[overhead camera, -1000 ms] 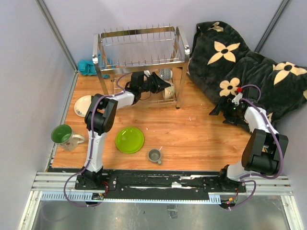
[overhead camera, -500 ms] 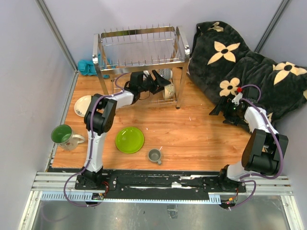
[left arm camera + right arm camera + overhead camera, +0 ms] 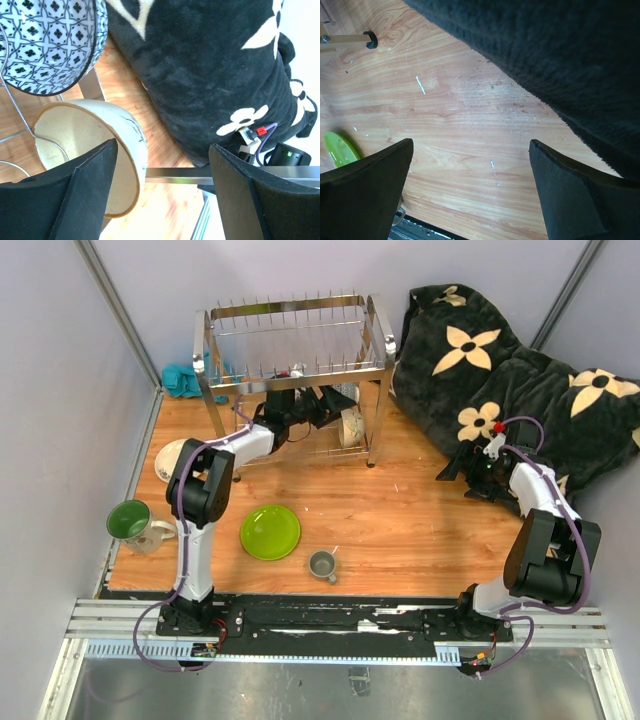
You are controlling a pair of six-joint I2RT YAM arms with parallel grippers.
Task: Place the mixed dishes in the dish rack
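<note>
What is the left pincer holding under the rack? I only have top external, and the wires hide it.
Observer: Nothing. The left wrist view shows the left pincer open, with no dish between its fingers.
Operator: Where's the cream-yellow bowl?
Observer: The cream-yellow bowl lies tilted on its side on the dish rack wires, next to one finger. I cannot tell whether they touch.
Operator: And the right one?
Observer: The right pincer is open too, over the wooden table beside the black blanket.
</note>
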